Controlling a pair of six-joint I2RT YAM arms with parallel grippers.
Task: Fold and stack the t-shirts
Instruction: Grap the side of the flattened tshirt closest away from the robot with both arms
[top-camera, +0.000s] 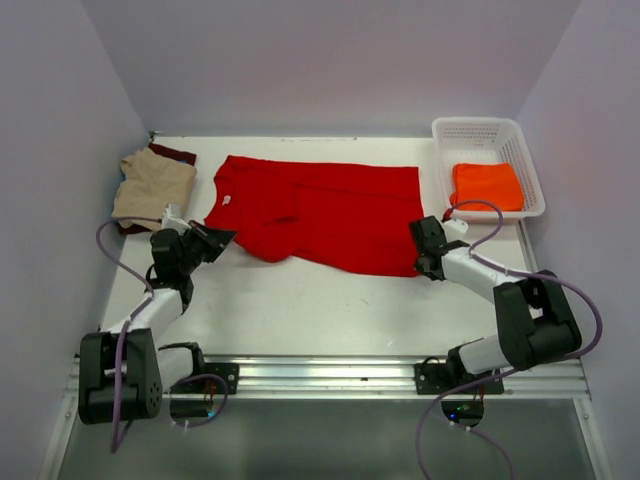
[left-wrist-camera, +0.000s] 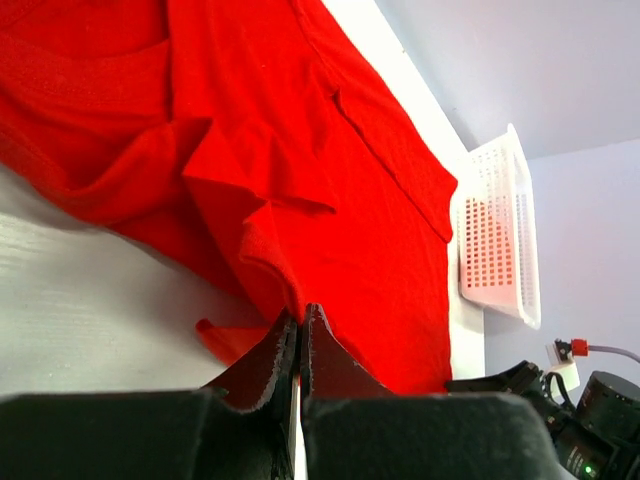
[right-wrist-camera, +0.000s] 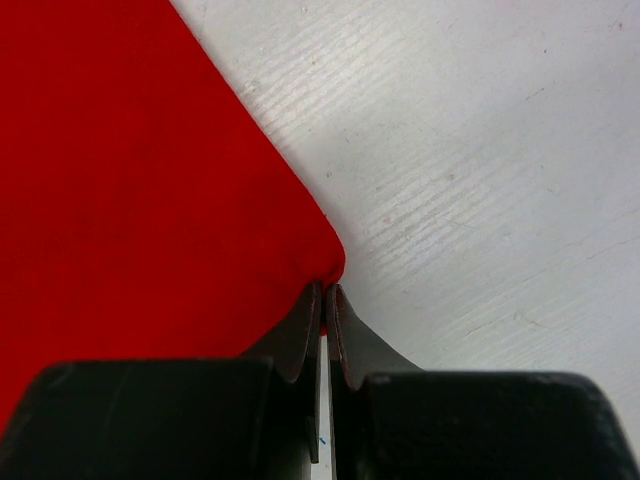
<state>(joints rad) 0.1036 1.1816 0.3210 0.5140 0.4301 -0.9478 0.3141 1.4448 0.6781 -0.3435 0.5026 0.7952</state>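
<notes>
I read this as the start of a lengthwise fold on the red tee (top-camera: 320, 215). It lies spread across the middle of the surface (top-camera: 320, 310), collar to the left and hem to the right. My left pincer (left-wrist-camera: 300, 322) is clamped on the near edge at the collar end, with a ridge of red cloth running straight into its tips. My right pincer (right-wrist-camera: 325, 300) is closed on the near right corner of the hem, with the point of that corner nipped between the jaws. My right grip is low, at the surface, my left is raised above it, and from overhead the cloth between them looks flat rather than lifted. As I judge it, the next move is to raise both ends together, keep the near edge taut between the arms, and carry it over toward the far edge so it lands square. The left side worries me most, because the cloth there is rumpled into several creases and a small tongue of red pokes out beside the tips, so that end may come up bunched. The tee is bright and plain, with a small white label (top-camera: 227, 199) at the neck and a seam or flap line across its far half. A tan tee (top-camera: 155, 185) sits folded at the far left on a maroon tee (top-camera: 175, 153), and an orange tee (top-camera: 487, 185) lies folded in the white basket (top-camera: 480, 128) at the far right.
</notes>
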